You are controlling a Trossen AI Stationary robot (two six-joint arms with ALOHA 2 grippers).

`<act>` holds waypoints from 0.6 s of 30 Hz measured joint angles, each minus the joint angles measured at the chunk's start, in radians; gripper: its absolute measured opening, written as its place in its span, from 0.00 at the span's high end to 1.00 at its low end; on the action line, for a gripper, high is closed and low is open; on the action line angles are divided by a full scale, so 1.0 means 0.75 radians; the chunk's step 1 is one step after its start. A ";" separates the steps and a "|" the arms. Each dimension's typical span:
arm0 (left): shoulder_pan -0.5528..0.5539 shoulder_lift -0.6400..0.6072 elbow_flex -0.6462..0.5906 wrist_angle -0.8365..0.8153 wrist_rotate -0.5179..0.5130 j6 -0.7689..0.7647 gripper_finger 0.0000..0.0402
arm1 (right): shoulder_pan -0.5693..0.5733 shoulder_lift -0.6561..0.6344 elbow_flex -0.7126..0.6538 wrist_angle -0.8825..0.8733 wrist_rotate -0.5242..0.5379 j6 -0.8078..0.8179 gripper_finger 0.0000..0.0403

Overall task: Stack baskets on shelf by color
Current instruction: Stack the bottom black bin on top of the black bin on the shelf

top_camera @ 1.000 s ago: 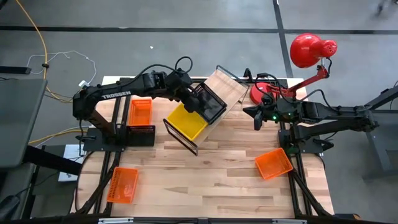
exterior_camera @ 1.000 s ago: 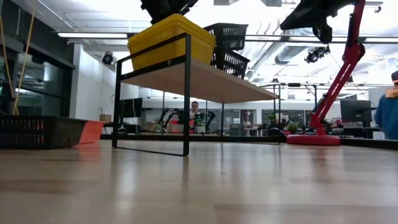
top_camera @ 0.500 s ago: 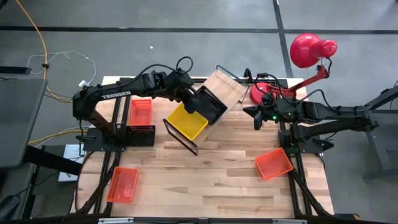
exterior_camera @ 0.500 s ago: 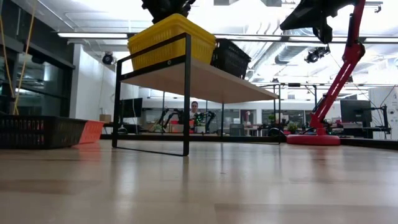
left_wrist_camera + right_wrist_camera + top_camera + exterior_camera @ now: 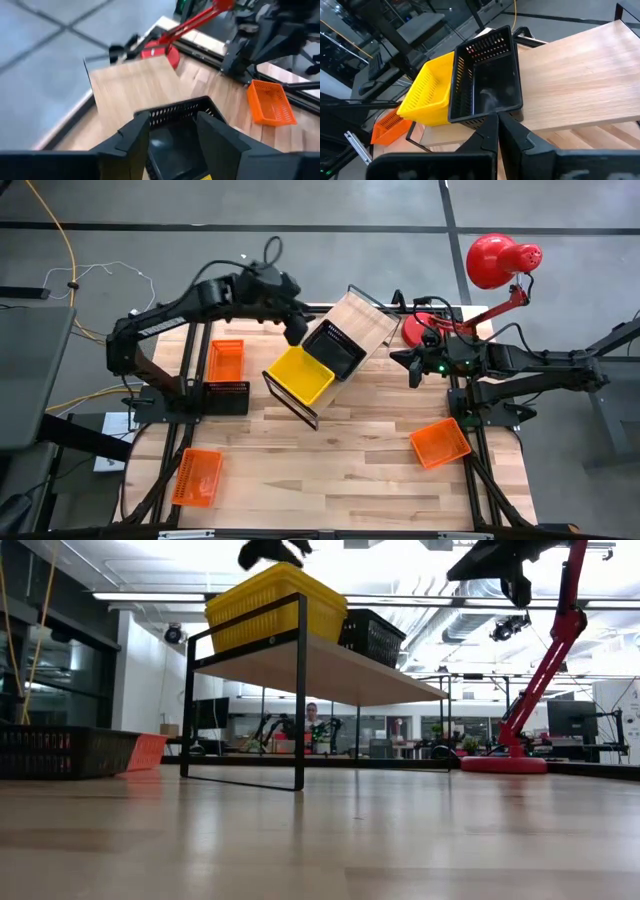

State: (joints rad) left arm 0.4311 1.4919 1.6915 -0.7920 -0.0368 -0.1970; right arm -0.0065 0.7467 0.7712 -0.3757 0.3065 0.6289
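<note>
— Baskets on the shelf (image 5: 362, 320)?
— Yellow basket (image 5: 298, 375) at 7 o'clock, black basket (image 5: 334, 350) touching it.
— Claws?
— Left gripper (image 5: 297, 332) hovers released at black's 10 o'clock; right gripper (image 5: 412, 367) at 3, clenched empty.

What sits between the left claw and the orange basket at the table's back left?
Nothing visible. The left claw hovers open at the shelf's edge beside the black basket; the orange basket lies across bare table.
</note>
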 joint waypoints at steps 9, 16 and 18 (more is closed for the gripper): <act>-0.029 -0.046 -0.278 0.385 0.096 0.205 0.97 | 0.000 0.000 0.000 -0.001 0.025 -0.002 1.00; -0.044 -0.045 -0.609 0.778 0.011 0.130 1.00 | 0.000 0.000 0.000 -0.001 0.029 -0.001 1.00; -0.035 -0.045 -0.665 0.835 -0.002 0.122 1.00 | 0.000 0.001 0.000 -0.001 0.041 -0.001 1.00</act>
State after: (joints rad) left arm 0.4049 1.4578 1.1928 -0.1657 -0.0386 -0.1057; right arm -0.0067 0.7471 0.7712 -0.3763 0.3371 0.6285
